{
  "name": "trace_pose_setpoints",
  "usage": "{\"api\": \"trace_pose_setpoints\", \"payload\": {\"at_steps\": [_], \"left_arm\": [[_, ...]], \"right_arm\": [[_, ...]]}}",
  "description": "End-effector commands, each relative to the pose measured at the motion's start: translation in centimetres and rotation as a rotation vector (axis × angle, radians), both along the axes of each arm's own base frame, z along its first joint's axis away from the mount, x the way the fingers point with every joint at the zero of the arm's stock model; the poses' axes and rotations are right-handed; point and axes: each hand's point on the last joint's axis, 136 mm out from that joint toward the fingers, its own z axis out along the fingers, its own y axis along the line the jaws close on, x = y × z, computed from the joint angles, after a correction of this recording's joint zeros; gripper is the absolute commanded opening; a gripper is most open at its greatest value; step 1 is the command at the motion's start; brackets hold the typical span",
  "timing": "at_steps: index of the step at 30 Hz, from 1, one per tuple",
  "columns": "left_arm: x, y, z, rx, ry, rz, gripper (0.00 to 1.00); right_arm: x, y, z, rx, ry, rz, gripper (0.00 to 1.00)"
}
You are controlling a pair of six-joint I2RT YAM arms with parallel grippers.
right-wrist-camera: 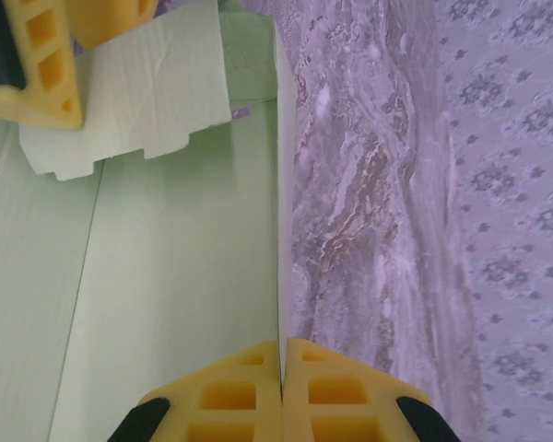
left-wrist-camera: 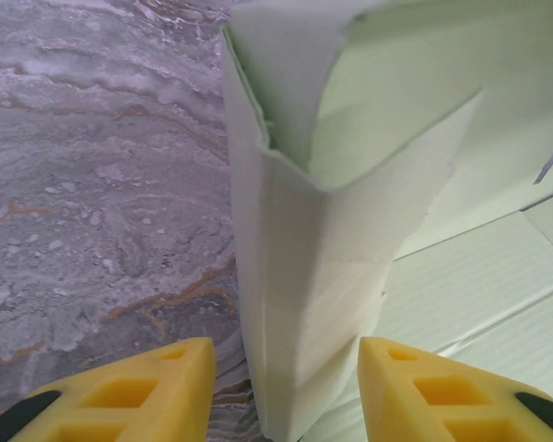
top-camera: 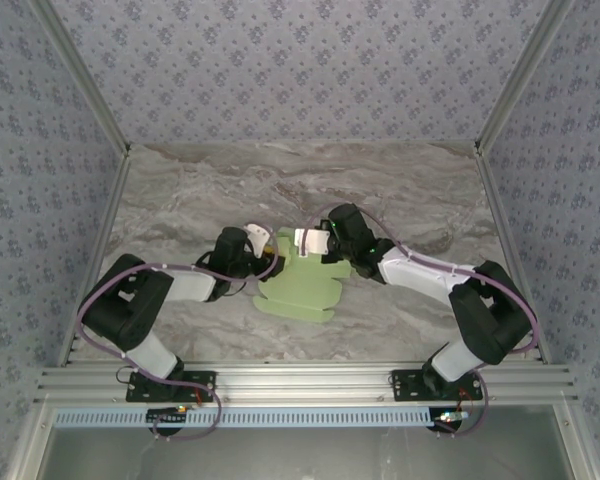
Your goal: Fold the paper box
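Right tool point(right-wrist-camera: 281, 368) clamped shut on paper box point(right-wrist-camera: 184, 258) wall edge, holding it upright; left tool point(left-wrist-camera: 286, 368) part-open, straddling the raised flap point(left-wrist-camera: 304, 230), likely to crease it.

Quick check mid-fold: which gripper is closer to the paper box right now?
Right. The right gripper is shut on an upright edge of the paper box, touching it. The left gripper straddles a raised flap, fingers apart, with a gap showing on one side.
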Motion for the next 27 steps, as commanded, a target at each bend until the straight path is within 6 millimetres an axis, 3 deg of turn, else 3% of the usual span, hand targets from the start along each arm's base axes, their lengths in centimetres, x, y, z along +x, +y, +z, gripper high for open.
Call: {"api": "trace_pose_setpoints", "payload": {"at_steps": [1,15,27], "left_arm": [[0.4,-0.2,0.2,-0.031,-0.015,-0.017,0.41],[1.1,-0.6,0.1,-0.044,-0.051,-0.032,0.39],[0.7,0.2,0.5,-0.034,-0.075,-0.019,0.44]], "right_arm": [[0.0,-0.2,0.8,-0.057,-0.121,0.034,0.0],[-0.7,0.6,-0.8,-0.154,-0.326,0.101,0.0],[-0.9,0.6,-2.2,-0.193,-0.353,0.098,0.0]]}}
